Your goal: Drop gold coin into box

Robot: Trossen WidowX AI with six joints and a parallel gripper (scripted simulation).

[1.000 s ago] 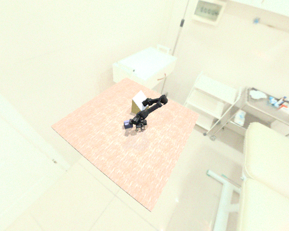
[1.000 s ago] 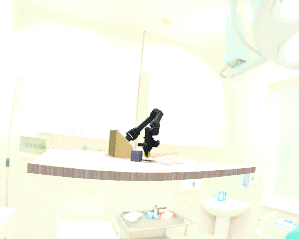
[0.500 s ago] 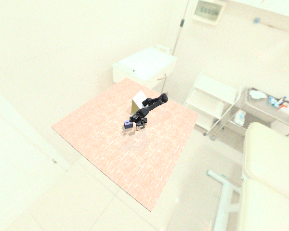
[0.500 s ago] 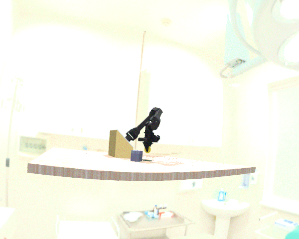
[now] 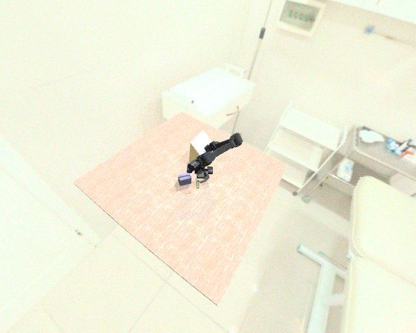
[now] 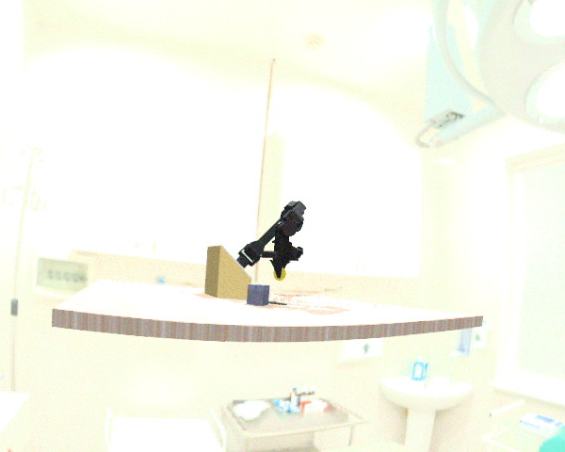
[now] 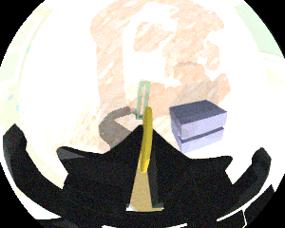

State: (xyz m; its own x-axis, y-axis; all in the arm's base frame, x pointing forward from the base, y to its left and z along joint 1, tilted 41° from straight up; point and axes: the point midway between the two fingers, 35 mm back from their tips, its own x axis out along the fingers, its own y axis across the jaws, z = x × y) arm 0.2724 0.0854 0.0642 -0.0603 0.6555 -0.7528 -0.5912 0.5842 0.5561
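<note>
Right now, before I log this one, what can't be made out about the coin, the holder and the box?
- Slot in the grey box: not visible in two of the views; too small in top and exterior, but a dark line across the lid in wrist.
- Coin: lower part hidden by the jaws in wrist; only its edge shows.
- Holder: a tiny green sliver in top view, shape unreadable.
- Coin-to-box alignment: clear enough; the coin is not yet over the box.

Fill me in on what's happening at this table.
A single black robot arm has its claw shut on a thin gold coin, held edge-on above the table. The green holder below it stands vacant. The grey box sits beside the holder, and the coin has not yet been brought over it, so the drop through the lid is still to come.
</note>
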